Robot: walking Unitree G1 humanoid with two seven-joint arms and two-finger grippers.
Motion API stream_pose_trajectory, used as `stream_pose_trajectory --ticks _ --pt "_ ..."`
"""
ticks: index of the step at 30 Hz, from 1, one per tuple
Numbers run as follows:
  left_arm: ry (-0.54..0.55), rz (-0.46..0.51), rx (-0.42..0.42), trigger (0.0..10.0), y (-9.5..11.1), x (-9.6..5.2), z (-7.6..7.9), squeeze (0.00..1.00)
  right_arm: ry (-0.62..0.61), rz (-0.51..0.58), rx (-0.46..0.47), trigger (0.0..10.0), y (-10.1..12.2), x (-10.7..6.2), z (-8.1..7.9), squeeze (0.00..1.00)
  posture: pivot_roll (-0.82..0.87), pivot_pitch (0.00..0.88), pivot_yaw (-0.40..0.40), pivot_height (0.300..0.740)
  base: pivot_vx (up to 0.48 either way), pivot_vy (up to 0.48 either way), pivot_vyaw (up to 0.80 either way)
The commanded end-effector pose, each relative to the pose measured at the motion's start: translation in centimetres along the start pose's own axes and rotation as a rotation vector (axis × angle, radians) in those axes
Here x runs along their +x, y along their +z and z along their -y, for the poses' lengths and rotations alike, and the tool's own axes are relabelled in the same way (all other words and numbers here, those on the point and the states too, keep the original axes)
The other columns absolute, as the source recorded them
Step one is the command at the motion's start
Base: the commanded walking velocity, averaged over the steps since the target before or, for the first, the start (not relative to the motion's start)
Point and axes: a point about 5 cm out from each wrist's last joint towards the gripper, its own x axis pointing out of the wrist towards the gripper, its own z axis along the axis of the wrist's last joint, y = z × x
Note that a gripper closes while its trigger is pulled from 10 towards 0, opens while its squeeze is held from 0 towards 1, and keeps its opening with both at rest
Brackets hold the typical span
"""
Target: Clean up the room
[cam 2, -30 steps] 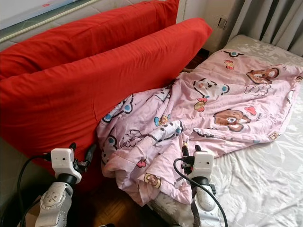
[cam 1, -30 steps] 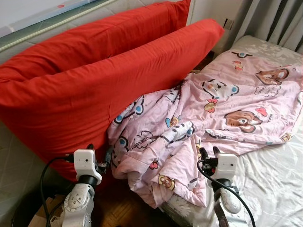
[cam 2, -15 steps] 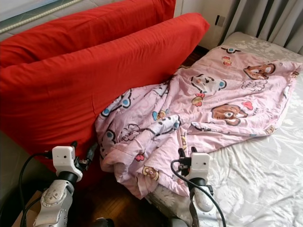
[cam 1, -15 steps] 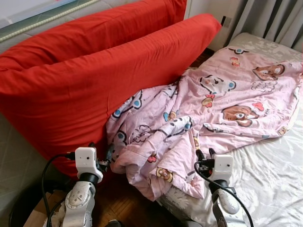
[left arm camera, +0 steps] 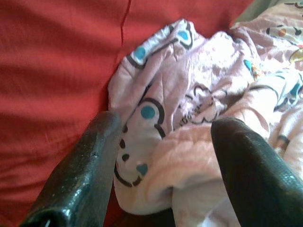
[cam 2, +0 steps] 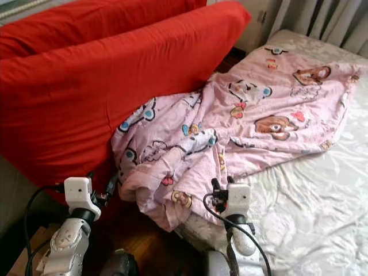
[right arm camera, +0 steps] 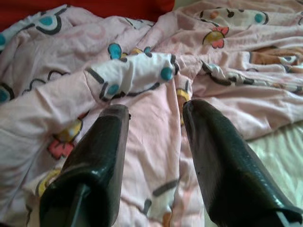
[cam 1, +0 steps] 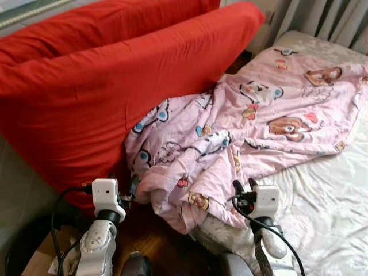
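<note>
The red mattress [cam 1: 115,75] fills the scene from nine to twelve o'clock, leaning on edge. The bed [cam 1: 328,195] with its white sheet runs from two to five o'clock. The pink cartoon blanket [cam 1: 241,126], the thing to tidy, lies crumpled across the bed from the centre toward two o'clock, its bunched corner spilling off the bed's near edge against the mattress at about seven o'clock.

The step in hand looks like reaching for that hanging corner. The left gripper [cam 1: 131,190] hovers at seven o'clock with fingers spread, the fold of blanket lying beyond them, not pinched. The right gripper [cam 1: 244,188] sits at five o'clock, fingers spread just above the cloth.

Next, both likely need to close on the fabric and lift it onto the bed. Room is tight: a narrow strip of wooden floor [cam 1: 167,253] separates mattress and bed, so the left arm has little clearance.
</note>
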Motion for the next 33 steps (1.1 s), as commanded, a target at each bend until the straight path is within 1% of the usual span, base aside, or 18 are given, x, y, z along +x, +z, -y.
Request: stream_pose_trajectory --ticks 1,7,10,13,33 --pt "0.013 -0.015 -0.013 10.0 -0.34 -0.44 -0.15 0.0 -0.005 -0.024 0.008 10.0 -0.56 -0.42 0.13 0.0 -0.01 0.251 0.0 0.65 0.0 0.0 0.0" --pt "0.012 -0.016 -0.013 10.0 -0.33 -0.41 -0.13 0.0 -0.012 -0.061 -0.005 10.0 -0.91 -0.33 0.15 0.0 -0.01 0.251 0.001 0.65 0.0 0.0 0.0" --pt "0.012 -0.017 -0.013 10.0 -0.33 -0.41 -0.11 0.0 -0.009 -0.063 -0.003 10.0 -0.94 -0.33 0.12 0.0 -0.01 0.251 0.001 0.63 0.0 0.0 0.0" --pt "0.012 -0.021 -0.012 10.0 -0.36 -0.42 -0.08 0.0 -0.005 -0.034 0.011 10.0 -0.72 -0.47 0.06 0.0 0.0 0.251 0.002 0.63 0.0 0.0 0.0" --pt "-0.014 -0.037 -0.032 10.0 -0.56 -0.36 0.41 0.0 0.005 -0.062 0.006 10.0 -0.96 -0.44 0.06 0.0 -0.01 0.252 -0.001 0.63 0.0 0.0 0.0"
